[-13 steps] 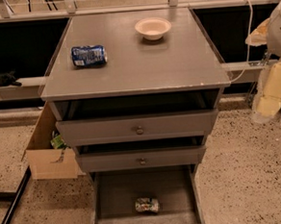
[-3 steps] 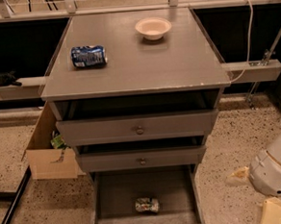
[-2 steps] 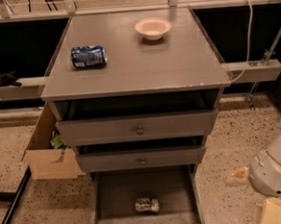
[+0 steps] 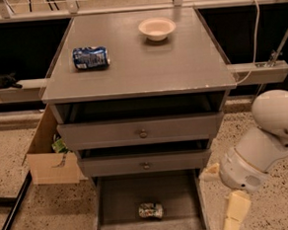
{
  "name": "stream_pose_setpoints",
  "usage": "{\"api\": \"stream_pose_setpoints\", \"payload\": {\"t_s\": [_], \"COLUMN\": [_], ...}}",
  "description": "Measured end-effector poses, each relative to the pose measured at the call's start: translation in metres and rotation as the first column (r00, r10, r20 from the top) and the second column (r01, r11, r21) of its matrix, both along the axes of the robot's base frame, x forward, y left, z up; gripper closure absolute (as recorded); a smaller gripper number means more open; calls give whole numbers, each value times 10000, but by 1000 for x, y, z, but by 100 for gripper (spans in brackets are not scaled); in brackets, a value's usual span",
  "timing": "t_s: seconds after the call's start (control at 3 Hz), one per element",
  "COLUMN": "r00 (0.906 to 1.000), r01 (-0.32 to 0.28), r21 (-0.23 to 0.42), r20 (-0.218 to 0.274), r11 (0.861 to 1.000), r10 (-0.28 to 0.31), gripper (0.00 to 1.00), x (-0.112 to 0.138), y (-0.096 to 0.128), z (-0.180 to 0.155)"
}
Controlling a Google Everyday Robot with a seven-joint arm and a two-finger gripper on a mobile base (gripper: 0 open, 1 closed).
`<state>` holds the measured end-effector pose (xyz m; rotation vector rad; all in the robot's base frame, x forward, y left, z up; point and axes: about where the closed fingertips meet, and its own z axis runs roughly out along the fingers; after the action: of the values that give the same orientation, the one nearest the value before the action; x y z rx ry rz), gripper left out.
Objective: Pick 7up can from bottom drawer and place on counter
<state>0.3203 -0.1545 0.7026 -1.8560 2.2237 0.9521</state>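
Compared with 0.7 s ago, the gripper (image 4: 220, 198) has shifted left, toward the open drawer (image 4: 116, 208), and now sits at lower right just beside it. Its fingers (image 4: 237, 212) are spread, with nothing between them. The 7up can (image 4: 150, 210) lies unmoved on the drawer floor, bottom centre. The grey table (image 4: 141, 72) carries a blue can (image 4: 90, 57) at upper left and a bowl (image 4: 157, 28) at the rear. A cardboard box (image 4: 51, 165) stands on the speckled floor (image 4: 21, 204) at left.
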Motion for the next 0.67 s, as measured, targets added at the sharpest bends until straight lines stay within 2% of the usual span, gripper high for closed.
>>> {"api": "stream_pose_setpoints", "payload": {"t_s": [0.33, 0.67], "r00": [9989, 9954], "r01": [-140, -336], "r21": [149, 235], "r20": [446, 903], "r11": [9998, 9992], "r10": [133, 314], "gripper": [0, 0], "x": [24, 36], "y": [29, 54], "z": [-5, -3]}}
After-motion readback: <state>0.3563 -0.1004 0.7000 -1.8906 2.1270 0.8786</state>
